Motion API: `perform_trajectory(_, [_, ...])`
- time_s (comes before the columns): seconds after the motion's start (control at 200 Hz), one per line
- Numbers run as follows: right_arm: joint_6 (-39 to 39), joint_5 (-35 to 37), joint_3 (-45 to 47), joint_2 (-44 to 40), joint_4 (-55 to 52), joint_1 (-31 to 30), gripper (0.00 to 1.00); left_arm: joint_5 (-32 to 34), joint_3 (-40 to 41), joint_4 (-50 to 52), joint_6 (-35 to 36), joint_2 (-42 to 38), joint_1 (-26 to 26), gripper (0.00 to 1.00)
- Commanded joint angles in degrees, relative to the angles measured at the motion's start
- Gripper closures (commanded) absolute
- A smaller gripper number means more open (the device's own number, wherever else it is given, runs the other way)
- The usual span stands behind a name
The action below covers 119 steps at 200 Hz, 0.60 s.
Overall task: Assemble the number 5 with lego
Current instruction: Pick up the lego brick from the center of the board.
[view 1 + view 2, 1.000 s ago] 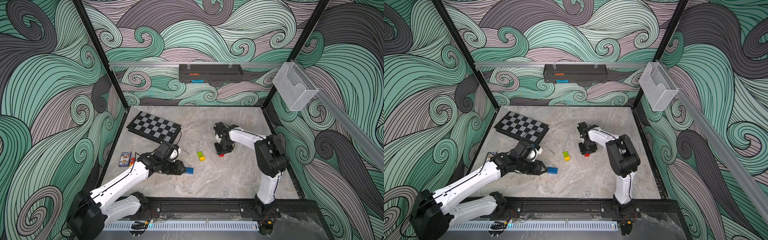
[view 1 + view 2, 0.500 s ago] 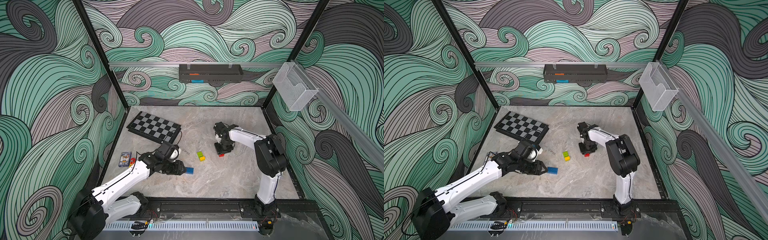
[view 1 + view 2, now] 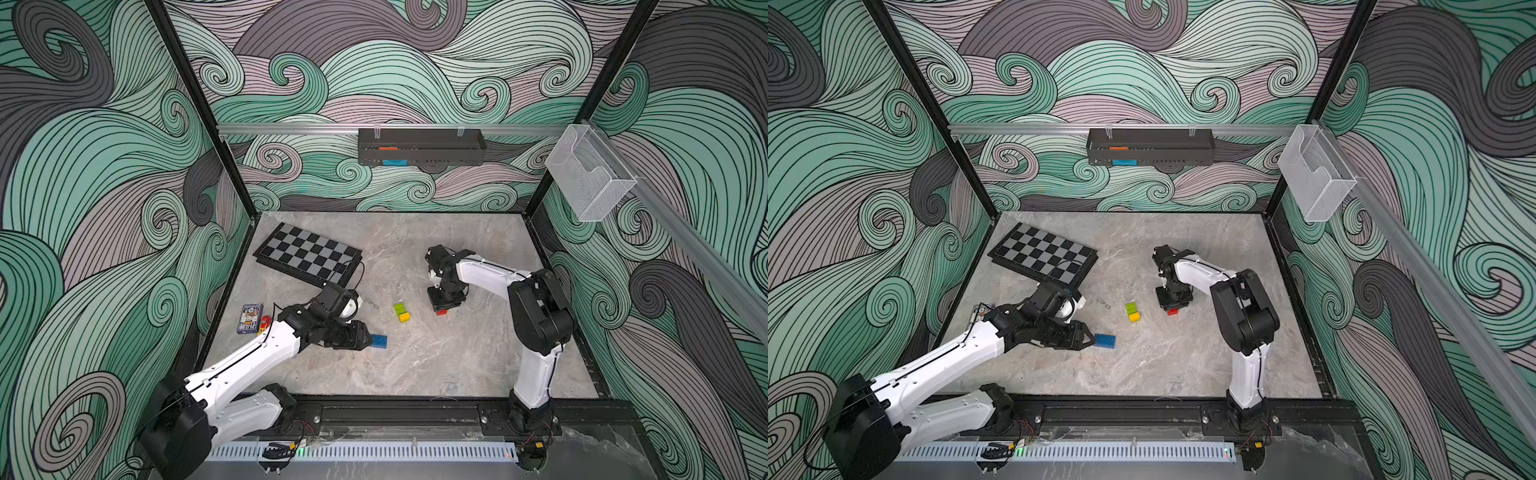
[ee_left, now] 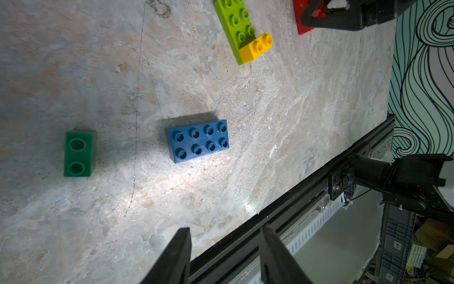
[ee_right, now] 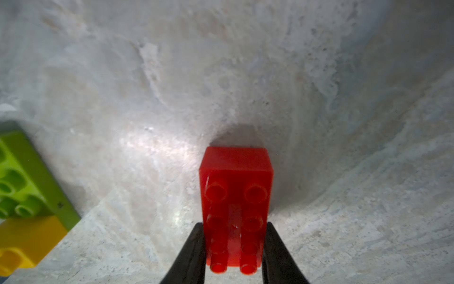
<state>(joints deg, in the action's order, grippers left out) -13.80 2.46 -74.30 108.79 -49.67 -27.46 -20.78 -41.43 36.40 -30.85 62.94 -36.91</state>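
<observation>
Nearest the front edge of the desk (image 3: 457,361), the left pincer (image 4: 224,228) is held low, its jaws set moderately apart with nothing between them. Just beyond its tips the blue brick (image 4: 197,140) is seen lying flat with studs up, untouched by the jaws. The dark green brick (image 4: 79,153) is shown in the left wrist view alone, flat on the desk, near the blue one and apart from it; it cannot be made out in the top views.

Farther in, about mid-desk, the lime green brick (image 3: 400,308) is laid flat, and the yellow brick (image 3: 404,317) is set touching its nearer end. These two are the only bricks found in contact; the rest lie singly.

Slightly beyond and toward the robot's right, the red brick (image 5: 235,196) is gripped by the right pincer (image 5: 234,225): the jaws are pressed against its two long sides, its studs are turned up, and it appears to rest on the desk.

At the left edge a blue patterned card box (image 3: 249,318) is placed, and behind it a chessboard (image 3: 307,259) is laid at an angle. On the rear wall a black tray (image 3: 419,145) is hung, and on the right-hand rail a clear bin (image 3: 590,178) is mounted
</observation>
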Motion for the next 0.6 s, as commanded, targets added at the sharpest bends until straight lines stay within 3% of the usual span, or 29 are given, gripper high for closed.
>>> perform_trajectory(0.0, [-1.1,-3.1,-0.7,-5.0,-1.2,-2.6,0.82,1.3,-1.6,0.6,1.0,0.8,-0.2,0.51])
perform_trajectory(0.235, [-5.2,-4.8,-3.5,-6.7,-1.7,-9.0,0.86,1.7,-2.0,0.4,0.6,2.0,-0.2,0.52])
perform_trajectory(0.59, [-8.6,-3.1,-10.5,-0.7,-3.3,-14.3,0.91,2.1,-2.0,1.1,0.8,1.2,-0.2,0.53])
